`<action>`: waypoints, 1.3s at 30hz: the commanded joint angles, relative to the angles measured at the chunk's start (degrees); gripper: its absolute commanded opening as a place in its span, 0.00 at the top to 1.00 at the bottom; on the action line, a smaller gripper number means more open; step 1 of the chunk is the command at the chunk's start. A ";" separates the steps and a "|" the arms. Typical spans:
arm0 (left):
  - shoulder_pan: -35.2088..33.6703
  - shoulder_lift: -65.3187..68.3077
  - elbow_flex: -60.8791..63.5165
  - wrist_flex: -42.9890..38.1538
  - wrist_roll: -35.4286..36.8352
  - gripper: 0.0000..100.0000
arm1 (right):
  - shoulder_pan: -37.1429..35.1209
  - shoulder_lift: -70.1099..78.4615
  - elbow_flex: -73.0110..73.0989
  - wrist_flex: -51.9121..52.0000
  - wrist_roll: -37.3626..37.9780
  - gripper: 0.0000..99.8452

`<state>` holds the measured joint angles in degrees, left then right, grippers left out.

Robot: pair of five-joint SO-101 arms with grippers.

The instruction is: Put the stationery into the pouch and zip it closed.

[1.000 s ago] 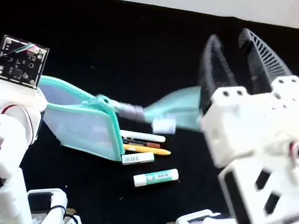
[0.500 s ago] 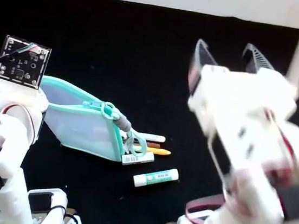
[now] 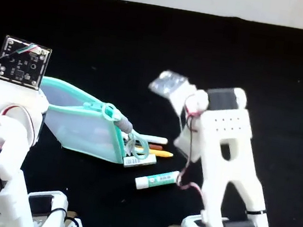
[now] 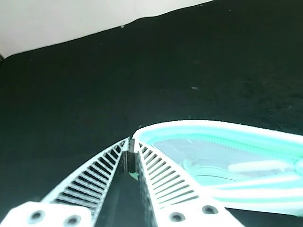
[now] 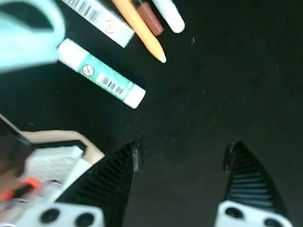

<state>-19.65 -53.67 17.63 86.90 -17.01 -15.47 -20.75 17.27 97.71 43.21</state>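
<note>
Two arms at black bench (image 3: 148,47) | left jaws clamp rim of mint-green translucent zip pouch (image 3: 80,129) lying on bench | right jaws gape wide, empty, near white-and-green glue stick (image 3: 158,179) | white, brown, orange pens (image 3: 148,145) lie beside pouch.

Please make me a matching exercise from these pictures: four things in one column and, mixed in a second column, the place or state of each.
Column A
1 pouch
2 glue stick
3 orange pen
4 right gripper

Column B
a fingers open, holding nothing
b lies apart from the pens
c clamped at its rim by the left fingers
d lies beside the brown pen

Pairs: 1-c, 2-b, 3-d, 4-a
</note>
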 commanded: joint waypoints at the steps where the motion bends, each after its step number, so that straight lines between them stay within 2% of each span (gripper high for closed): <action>1: -4.35 0.48 -2.15 -0.70 0.35 0.99 | -0.84 -11.65 8.75 -4.44 9.14 0.73; 5: -9.63 0.57 -5.41 -0.35 0.35 0.99 | -4.53 -23.78 24.92 -12.35 13.01 0.73; 9: -10.51 0.57 -6.55 -0.26 0.35 0.99 | -9.71 -34.07 41.19 -22.81 12.22 0.73; 13: -10.68 0.57 -8.84 -0.18 0.35 0.99 | -13.93 -41.45 50.86 -28.09 9.41 0.73; 22: -10.68 0.84 -17.27 3.16 0.35 0.99 | -16.04 -44.18 53.76 -29.41 9.32 0.73; 28: -10.59 0.66 -11.47 3.96 -0.09 0.99 | -16.04 -44.18 53.76 -29.41 9.23 0.73; 35: -10.68 0.13 -6.11 10.64 -0.88 0.78 | -16.13 -44.18 54.02 -32.84 4.57 0.73; 39: -10.68 0.13 -9.98 14.15 -0.79 0.75 | -16.13 -44.26 53.93 -32.84 4.57 0.73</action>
<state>-29.85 -52.79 10.77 99.47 -17.63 -31.30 -64.35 71.69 65.71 48.40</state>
